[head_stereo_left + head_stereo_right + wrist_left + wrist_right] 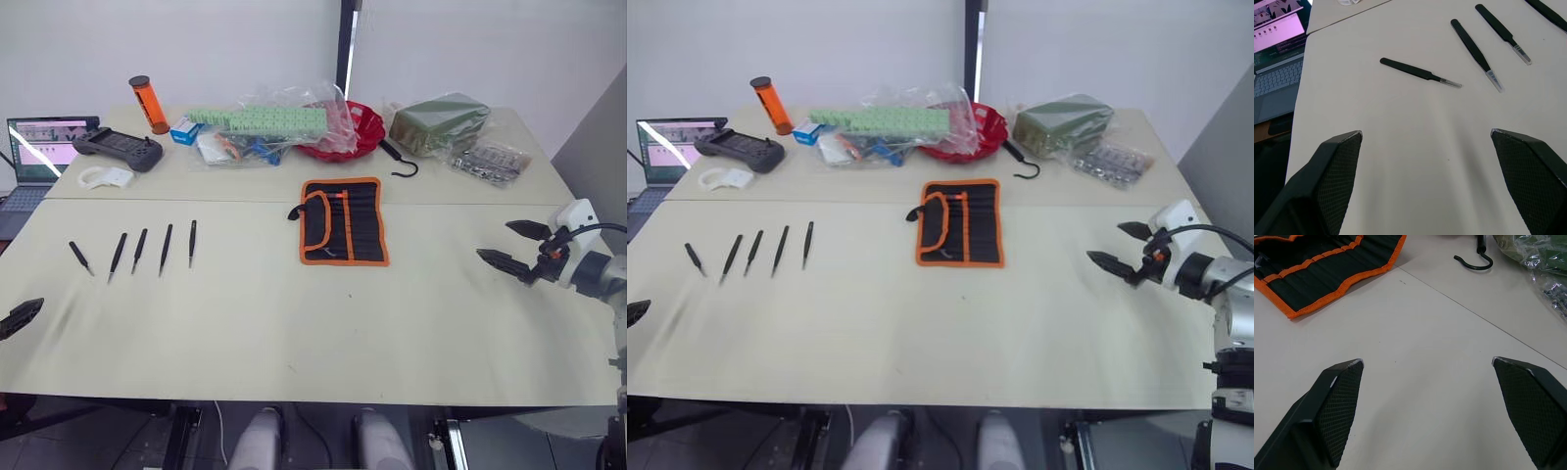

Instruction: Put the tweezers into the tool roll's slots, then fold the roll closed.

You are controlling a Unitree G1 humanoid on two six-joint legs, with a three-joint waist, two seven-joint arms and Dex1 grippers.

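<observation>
Surface: pale beige surface (294, 323) against a white wall; clutter along the far edge.
Tool roll: black fabric tool roll with orange border trim (343, 221), lying unrolled and flat near the middle of the surface, inner face up.
Slots: row of narrow black fabric slots (360, 223) across the roll's inner face; whether any holds something cannot be told.
Tweezers: five slim black pointed tweezers (141, 249), laid side by side on the surface, well apart from the roll, toward the robot's left.
Left end effector: left end effector (1425, 142) over bare surface near the tweezers, fingers spread wide, holding nothing.
Right end effector: right end effector (513, 245) near the right edge, fingers spread wide, holding nothing.
Background items: black hook with curved end (401, 161); red bowl (359, 130); open laptop (39, 147) at far left.
</observation>
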